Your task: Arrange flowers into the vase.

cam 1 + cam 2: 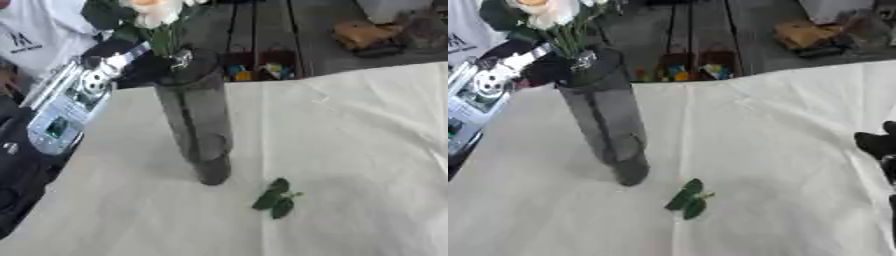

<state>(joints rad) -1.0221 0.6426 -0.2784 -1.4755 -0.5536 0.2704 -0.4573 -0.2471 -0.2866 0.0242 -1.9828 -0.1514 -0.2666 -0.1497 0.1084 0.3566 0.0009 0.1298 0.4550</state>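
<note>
Table (350, 150) under a white cloth carries the tall dark glass vase (197, 125), upright. The left hand (109, 65) is beside the vase's rim, apparently steadying the pale flower (156, 10) whose stems enter the mouth; fingers' state: cannot tell. A leaf sprig (276, 198) lies loose near the base. Only the right eye view shows the right hand (878, 145), idle at the edge, fingers unclear.

Wide bare cloth to the right, crowding at the vase mouth.
The tall vase (197, 120) stands upright left of centre, flowers (153, 12) filling its top and the left hand (109, 62) at its rim; a leaf sprig (277, 198) lies just beside its base; the right hand (881, 145) sits at the right edge.
</note>
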